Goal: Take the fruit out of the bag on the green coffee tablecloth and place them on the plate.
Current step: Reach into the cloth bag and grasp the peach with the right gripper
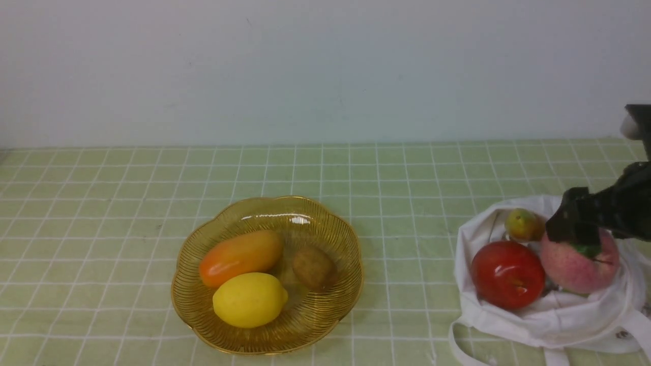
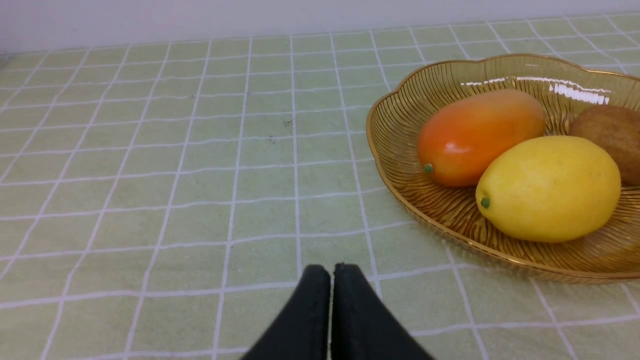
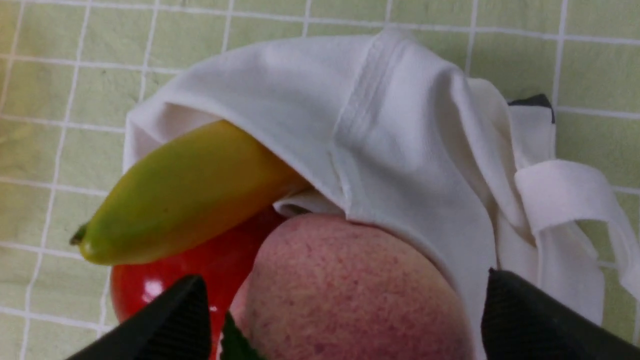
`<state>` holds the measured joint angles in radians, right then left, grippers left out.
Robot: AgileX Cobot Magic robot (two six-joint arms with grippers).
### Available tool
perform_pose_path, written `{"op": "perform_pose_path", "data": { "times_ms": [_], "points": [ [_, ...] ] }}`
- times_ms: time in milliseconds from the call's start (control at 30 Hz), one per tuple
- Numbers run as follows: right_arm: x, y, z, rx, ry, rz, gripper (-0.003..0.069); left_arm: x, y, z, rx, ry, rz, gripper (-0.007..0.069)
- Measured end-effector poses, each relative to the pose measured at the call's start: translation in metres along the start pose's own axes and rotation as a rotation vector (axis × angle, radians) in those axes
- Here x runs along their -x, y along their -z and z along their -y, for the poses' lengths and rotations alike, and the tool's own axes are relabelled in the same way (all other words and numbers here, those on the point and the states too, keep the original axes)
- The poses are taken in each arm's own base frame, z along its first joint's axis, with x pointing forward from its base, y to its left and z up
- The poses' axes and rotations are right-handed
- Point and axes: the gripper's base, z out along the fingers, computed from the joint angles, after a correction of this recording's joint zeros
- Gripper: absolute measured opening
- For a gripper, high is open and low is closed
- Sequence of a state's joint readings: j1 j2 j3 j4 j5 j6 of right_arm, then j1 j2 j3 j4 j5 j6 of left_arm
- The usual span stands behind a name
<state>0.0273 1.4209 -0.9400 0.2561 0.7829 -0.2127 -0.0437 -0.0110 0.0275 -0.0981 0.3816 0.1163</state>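
Observation:
The white bag [image 1: 513, 321] lies open at the right on the green tablecloth [image 1: 101, 203]. In it lie a red apple [image 1: 507, 274], a pink peach [image 1: 580, 267] and one small greenish fruit [image 1: 524, 224]; I see no second greenish one. My right gripper [image 1: 572, 231] is open just above the peach [image 3: 350, 290]. In the right wrist view its fingers [image 3: 175, 320] straddle the peach, one by the apple [image 3: 200, 270], the other over the bag's cloth [image 3: 400, 125]. The greenish fruit [image 3: 190, 195] pokes out from under the cloth. My left gripper [image 2: 331, 270] is shut and empty, low over the cloth beside the amber plate [image 2: 400, 100].
The plate [image 1: 305, 315] sits at centre and holds an orange oval fruit [image 1: 241, 256], a yellow lemon [image 1: 250, 300] and a brown kiwi [image 1: 314, 268]. The bag's strap handles [image 1: 460, 351] trail toward the front edge. A pale wall stands behind the table.

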Motion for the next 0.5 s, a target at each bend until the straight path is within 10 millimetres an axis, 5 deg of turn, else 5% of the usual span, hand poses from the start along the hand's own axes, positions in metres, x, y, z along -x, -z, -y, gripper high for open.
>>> {"op": "perform_pose_path", "data": {
  "times_ms": [233, 400, 500],
  "points": [
    [-0.0009, -0.0089, 0.0013, 0.001, -0.001, -0.032, 0.0683, 0.0, 0.0, 0.0, 0.0, 0.0, 0.0, -0.0008],
    [-0.0015, -0.0098, 0.0014, 0.002, 0.001, -0.04, 0.0566, 0.0, 0.0, 0.0, 0.0, 0.0, 0.0, -0.0008],
    [-0.0022, -0.0098, 0.0012, 0.004, 0.0, -0.048, 0.0565, 0.0, 0.0, 0.0, 0.0, 0.0, 0.0, -0.0008]
  ]
}}
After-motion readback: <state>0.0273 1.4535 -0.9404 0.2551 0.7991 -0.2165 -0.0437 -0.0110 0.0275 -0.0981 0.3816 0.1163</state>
